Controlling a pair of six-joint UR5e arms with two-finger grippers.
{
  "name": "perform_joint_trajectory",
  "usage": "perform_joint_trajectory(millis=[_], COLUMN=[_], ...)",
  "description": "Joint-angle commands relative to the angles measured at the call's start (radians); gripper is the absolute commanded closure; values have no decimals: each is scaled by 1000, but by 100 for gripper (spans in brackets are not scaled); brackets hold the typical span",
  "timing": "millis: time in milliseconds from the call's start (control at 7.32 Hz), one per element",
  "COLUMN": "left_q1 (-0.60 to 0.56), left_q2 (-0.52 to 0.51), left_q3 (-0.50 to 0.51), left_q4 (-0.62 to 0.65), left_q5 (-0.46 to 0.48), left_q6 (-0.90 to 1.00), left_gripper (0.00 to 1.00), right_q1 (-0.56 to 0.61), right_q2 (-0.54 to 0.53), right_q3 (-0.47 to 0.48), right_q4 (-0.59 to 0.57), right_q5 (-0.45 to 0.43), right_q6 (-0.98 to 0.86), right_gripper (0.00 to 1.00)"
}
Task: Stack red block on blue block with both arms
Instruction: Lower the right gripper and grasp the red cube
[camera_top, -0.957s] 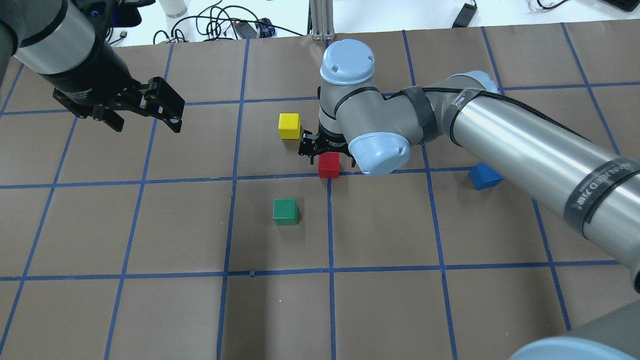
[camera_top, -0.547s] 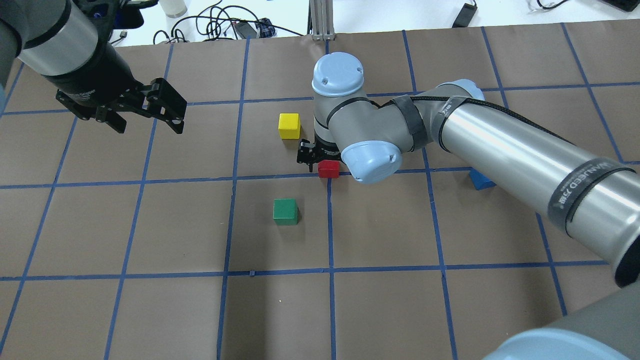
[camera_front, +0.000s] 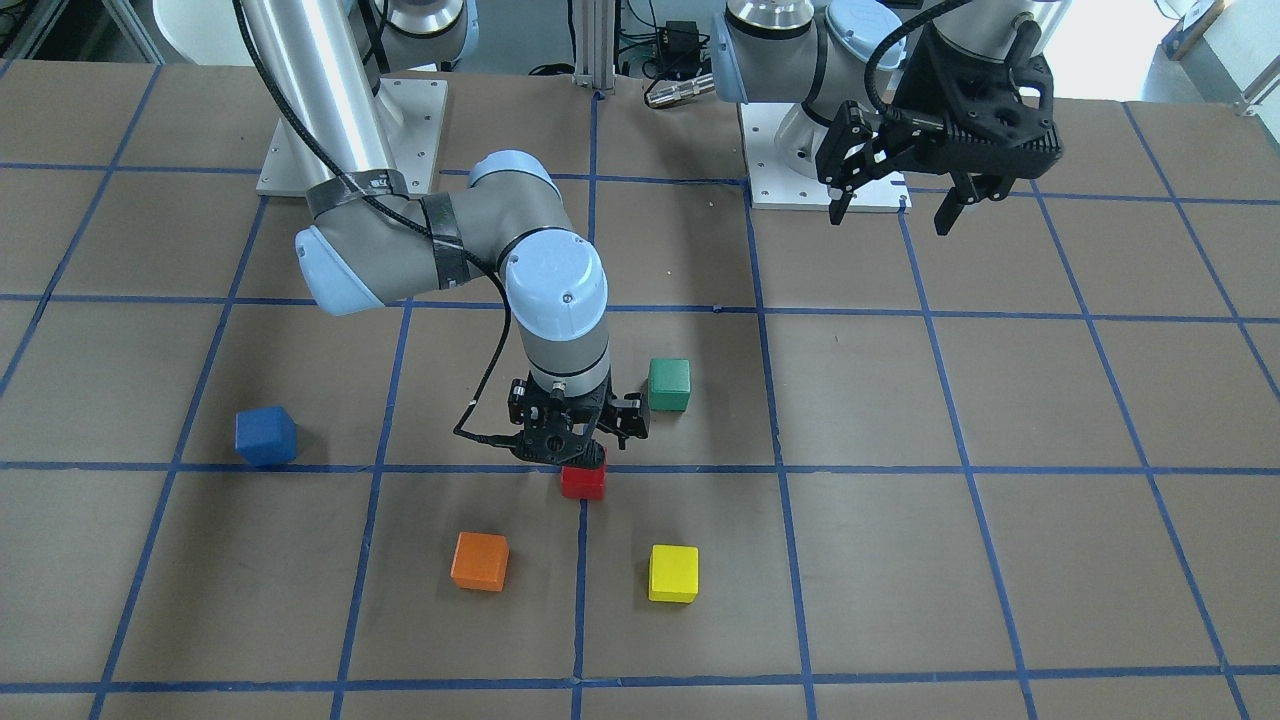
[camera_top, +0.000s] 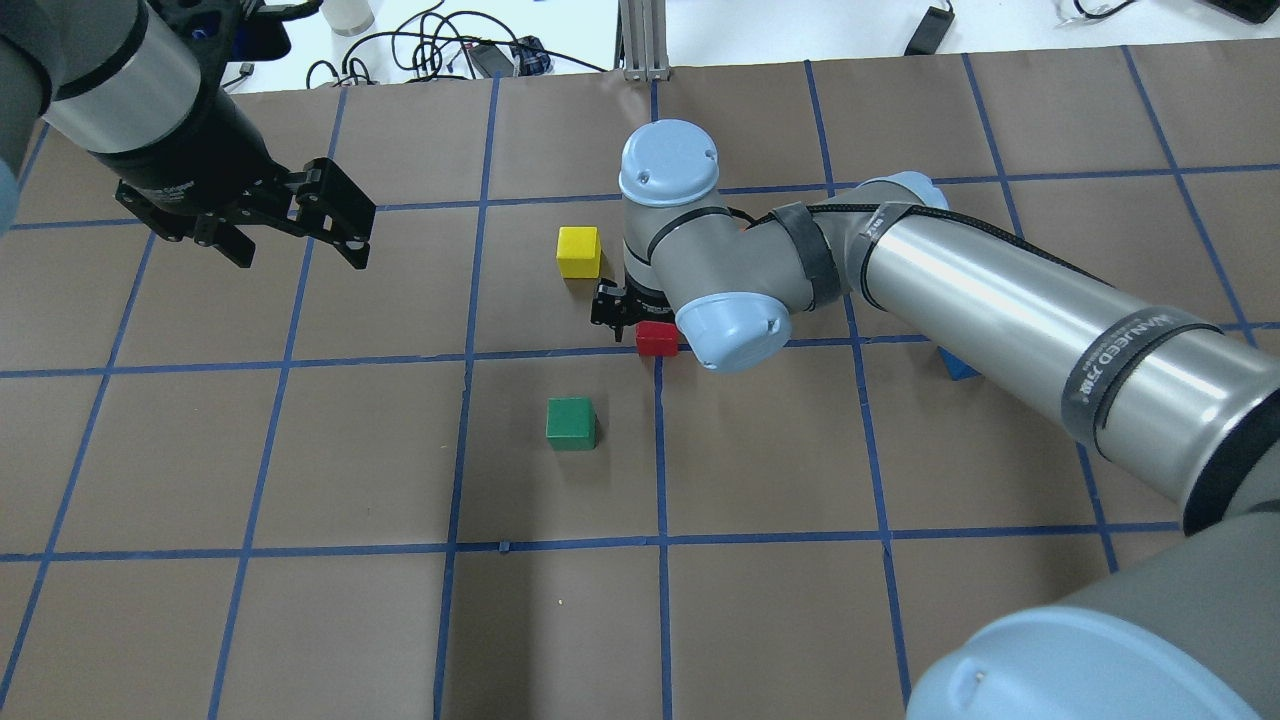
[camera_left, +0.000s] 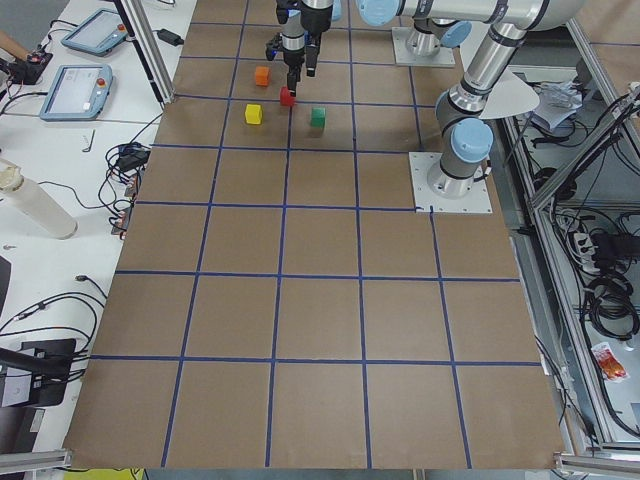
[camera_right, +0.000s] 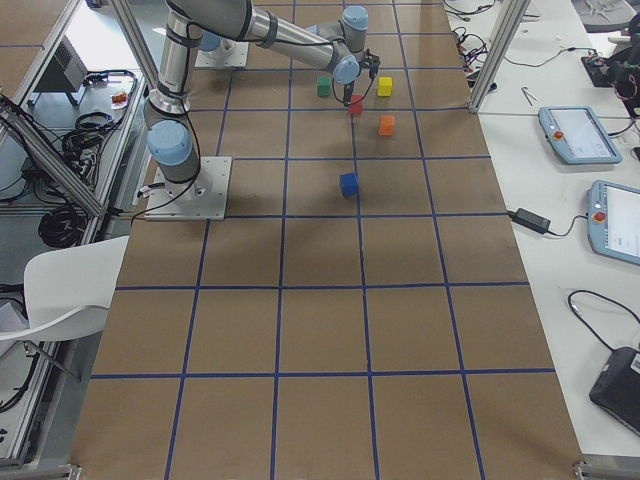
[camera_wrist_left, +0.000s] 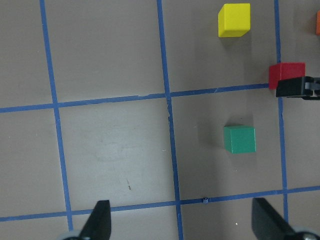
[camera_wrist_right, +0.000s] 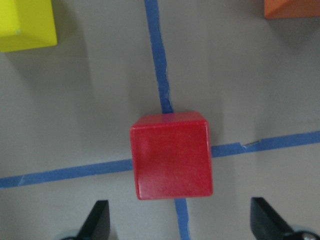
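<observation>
The red block (camera_front: 583, 484) sits on a blue tape crossing near the table's middle. It also shows in the overhead view (camera_top: 656, 340). My right gripper (camera_front: 580, 460) hangs straight over it, open, low down. In the right wrist view the red block (camera_wrist_right: 171, 155) lies just ahead of the gap between the two spread fingertips (camera_wrist_right: 99, 220). The blue block (camera_front: 266, 436) stands apart on the robot's right side, mostly hidden under the right arm in the overhead view. My left gripper (camera_top: 295, 238) is open and empty, held high over the far left of the table.
A yellow block (camera_top: 578, 251) and a green block (camera_top: 571, 423) stand close to the red one. An orange block (camera_front: 480, 560) lies beyond it, hidden by the wrist in the overhead view. An aluminium post (camera_top: 640, 40) and cables are at the far edge.
My right arm has come down over the red block, and its forearm now covers most of the blue block in the overhead view. The left arm has barely moved.
</observation>
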Motion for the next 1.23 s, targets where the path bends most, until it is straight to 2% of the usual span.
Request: perform_joint_trajectory(millis=[0, 410, 547, 683, 820, 1094], left_q1=[0, 0, 0, 0, 0, 0], left_q2=[-5, -5, -5, -3, -5, -6], left_q3=[1, 5, 3, 1, 0, 0], left_q4=[4, 4, 4, 4, 4, 6], left_q5=[2, -3, -3, -1, -1, -1], left_q6=[0, -1, -1, -1, -1, 0], left_gripper=[0, 0, 0, 0, 0, 0], right_q1=[0, 0, 0, 0, 0, -3], right_q2=[31, 67, 68, 70, 67, 53], right_q3=[-3, -29, -31, -37, -37, -40], right_q4=[-21, -37, -38, -33, -27, -16], right_q5=[0, -2, -8, -6, 0, -8], right_q6=[-4, -4, -5, -14, -13, -10], right_gripper=[0, 2, 18, 55, 100, 100])
